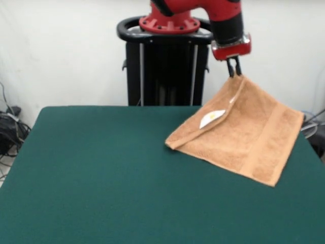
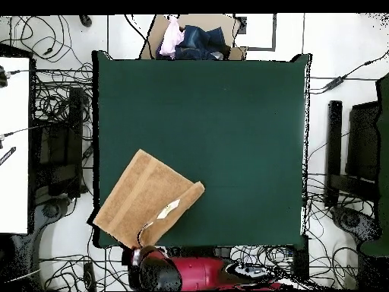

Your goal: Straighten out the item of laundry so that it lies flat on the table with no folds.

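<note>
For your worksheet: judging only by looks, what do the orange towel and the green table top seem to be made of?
The towel: probably cotton terry, with a fuzzy matte pile, flatter woven bands and a smooth white label, likely a synthetic tag. The table top: seemingly felt or a similar cloth covering, since it is evenly dark green with no shine.

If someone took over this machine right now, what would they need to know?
Gripper: shut on one corner of the towel, holding it up above the table.
Towel: hangs slanted from that corner, its lower part resting on the table near the robot's side, one corner past the edge. White label faces up; a flap is folded over along one side.
Done: a corner is grasped and lifted.
Left: spread the towel out, undo the fold, lay it flat, let go.
</note>
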### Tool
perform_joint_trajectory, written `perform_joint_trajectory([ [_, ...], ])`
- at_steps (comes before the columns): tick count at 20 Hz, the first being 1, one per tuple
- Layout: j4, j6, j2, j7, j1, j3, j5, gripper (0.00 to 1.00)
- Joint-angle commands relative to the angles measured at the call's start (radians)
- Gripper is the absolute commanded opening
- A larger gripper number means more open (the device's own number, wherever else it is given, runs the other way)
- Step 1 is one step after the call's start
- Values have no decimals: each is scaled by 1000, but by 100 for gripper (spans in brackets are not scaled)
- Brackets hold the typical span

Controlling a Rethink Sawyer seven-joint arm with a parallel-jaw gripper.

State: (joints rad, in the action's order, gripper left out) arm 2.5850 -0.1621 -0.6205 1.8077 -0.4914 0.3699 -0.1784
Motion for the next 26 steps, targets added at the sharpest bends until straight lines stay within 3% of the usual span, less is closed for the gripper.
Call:
perform_joint_trajectory([
  [1,-38,-76,170,93,-76,-81,-150,0],
  [8,-153,-98,314,78,-166,-123,-340,0],
  [9,-164,-99,318,99,-163,-120,-363,100],
  [17,-127,-210,296,198,-30,-129,-294,100],
  [20,-102,-220,251,230,27,-122,-234,100],
  [26,18,-168,-41,346,201,-23,16,100],
])
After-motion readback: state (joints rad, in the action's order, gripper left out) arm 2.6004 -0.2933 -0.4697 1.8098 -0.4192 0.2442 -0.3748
